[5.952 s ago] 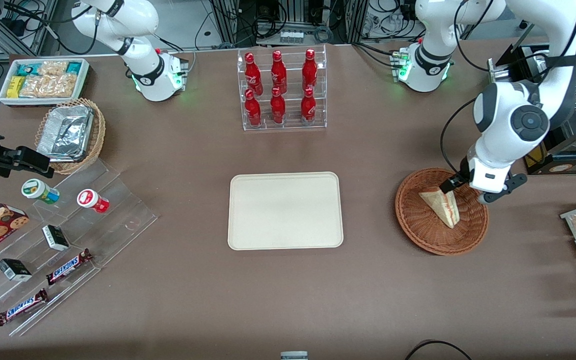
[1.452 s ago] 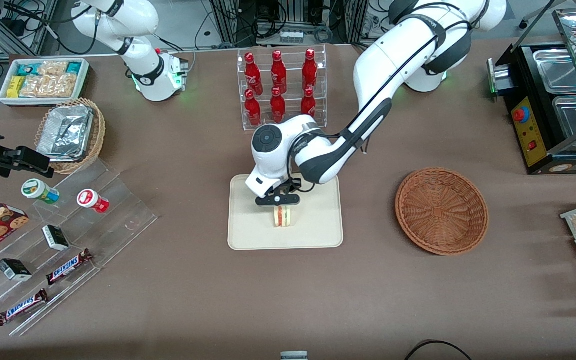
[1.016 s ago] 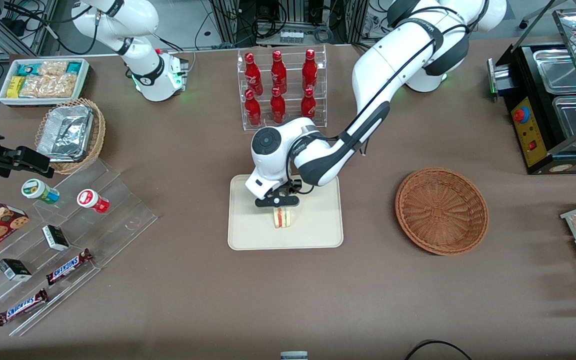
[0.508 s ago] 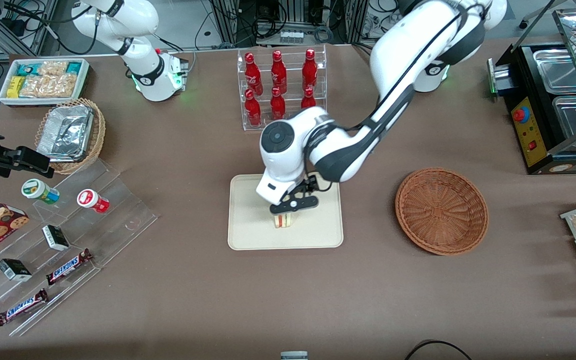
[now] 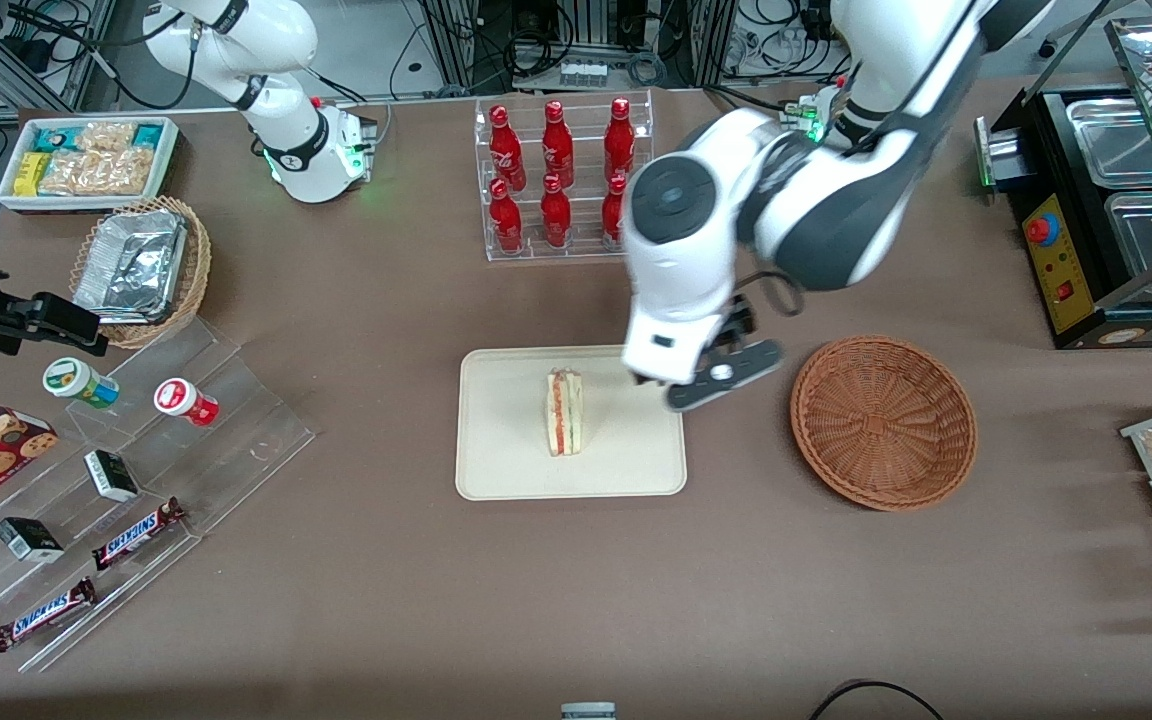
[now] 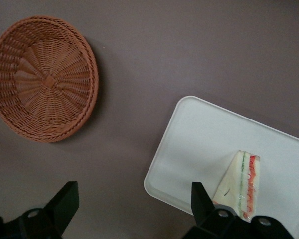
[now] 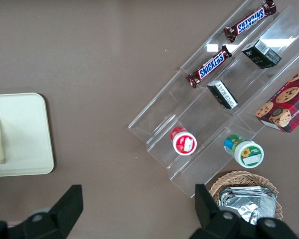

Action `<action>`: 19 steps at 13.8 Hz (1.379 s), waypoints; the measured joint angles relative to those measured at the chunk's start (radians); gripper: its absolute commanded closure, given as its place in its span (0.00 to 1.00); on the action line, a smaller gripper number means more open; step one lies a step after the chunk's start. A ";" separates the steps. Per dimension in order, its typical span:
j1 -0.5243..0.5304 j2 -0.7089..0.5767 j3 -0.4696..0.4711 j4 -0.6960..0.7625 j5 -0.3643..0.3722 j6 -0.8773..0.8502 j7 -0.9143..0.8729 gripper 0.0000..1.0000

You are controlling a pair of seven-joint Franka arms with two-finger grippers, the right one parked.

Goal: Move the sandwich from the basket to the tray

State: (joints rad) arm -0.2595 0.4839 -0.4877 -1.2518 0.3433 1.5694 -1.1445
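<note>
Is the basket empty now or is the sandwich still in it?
Empty. The basket shows only bare weave; the sandwich stands on the tray, and the open pincer hangs above the table between tray and basket.

**Hidden and cropped parts, gripper raised between tray and basket**
In the front view the wrist housing covers the fingertips of the gripper (image 5: 711, 375), so only its black base shows. In the left wrist view the frame edge crops both fingers (image 6: 203, 204) at their roots; the finger beside the tray (image 6: 199, 144) overlaps one tip of the sandwich (image 6: 241, 181), and the tray runs out of frame. The basket (image 6: 42, 79), off to the other finger's side, is clipped at its rim.
</note>
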 measured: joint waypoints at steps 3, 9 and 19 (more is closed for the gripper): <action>0.111 -0.081 0.001 -0.040 -0.044 -0.054 0.117 0.01; 0.372 -0.231 0.004 -0.063 -0.176 -0.197 0.528 0.01; 0.292 -0.545 0.453 -0.301 -0.304 -0.238 1.149 0.01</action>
State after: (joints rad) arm 0.0322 -0.0608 -0.0350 -1.5523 0.0392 1.3317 0.0049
